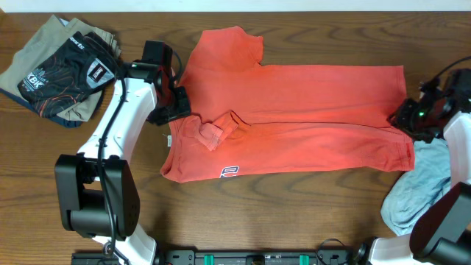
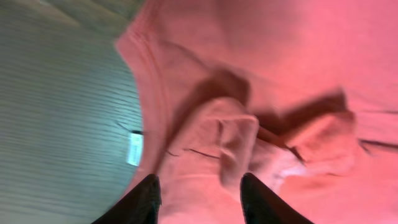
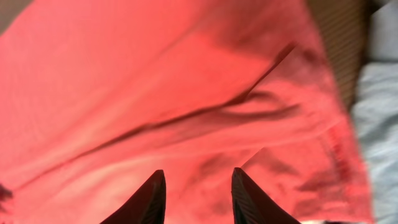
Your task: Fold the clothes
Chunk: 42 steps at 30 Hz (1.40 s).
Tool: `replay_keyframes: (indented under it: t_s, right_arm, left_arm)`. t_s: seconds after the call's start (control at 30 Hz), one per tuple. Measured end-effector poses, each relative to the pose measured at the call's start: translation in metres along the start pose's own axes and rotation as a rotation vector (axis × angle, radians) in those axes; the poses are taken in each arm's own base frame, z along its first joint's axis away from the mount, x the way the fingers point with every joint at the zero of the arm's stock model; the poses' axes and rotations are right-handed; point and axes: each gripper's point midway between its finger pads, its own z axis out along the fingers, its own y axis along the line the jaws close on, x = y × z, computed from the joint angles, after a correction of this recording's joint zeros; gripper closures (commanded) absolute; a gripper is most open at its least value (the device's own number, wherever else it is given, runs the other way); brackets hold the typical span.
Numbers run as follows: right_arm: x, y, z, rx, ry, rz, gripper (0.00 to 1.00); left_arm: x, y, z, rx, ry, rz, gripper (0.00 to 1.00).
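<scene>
T-shirt [image 1: 309,110]: long axis 3–9 o'clock
Bunched sleeve [image 1: 213,132]: 4 o'clock of left jaws, the nearer
Left jaws, right jaws: both released

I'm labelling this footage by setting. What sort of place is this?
Probably a robotics lab bench set up for folding laundry: a wooden table with a left arm and right arm at one edge, a coral-red T-shirt spread out, and a pile of clothes aside.
</scene>
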Motion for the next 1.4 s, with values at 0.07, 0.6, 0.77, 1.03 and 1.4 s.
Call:
replay_keyframes:
  t_s: [0.07,0.6,0.77,1.03,1.4]
  right_arm:
    - [0.005,0.003,0.006,0.006,0.024,-0.017,0.67]
    - [0.047,-0.007,0.066,0.097,0.27,-0.06,0.73]
    - [0.048,-0.012,0.067,0.123,0.271,-0.061,0.73]
    - [0.054,-0.028,0.062,0.216,0.297,-0.066,0.76]
    - [0.056,-0.041,0.059,0.289,0.304,-0.075,0.76]
  left_arm:
    - [0.007,-0.008,0.002,0.038,0.029,-0.007,0.45]
    - [0.044,-0.027,0.05,0.079,0.137,-0.006,0.64]
    - [0.046,-0.027,0.06,0.076,0.147,-0.004,0.83]
    - [0.071,-0.011,0.06,0.018,0.258,-0.035,0.94]
    - [0.069,0.047,0.045,0.002,0.338,-0.247,0.45]
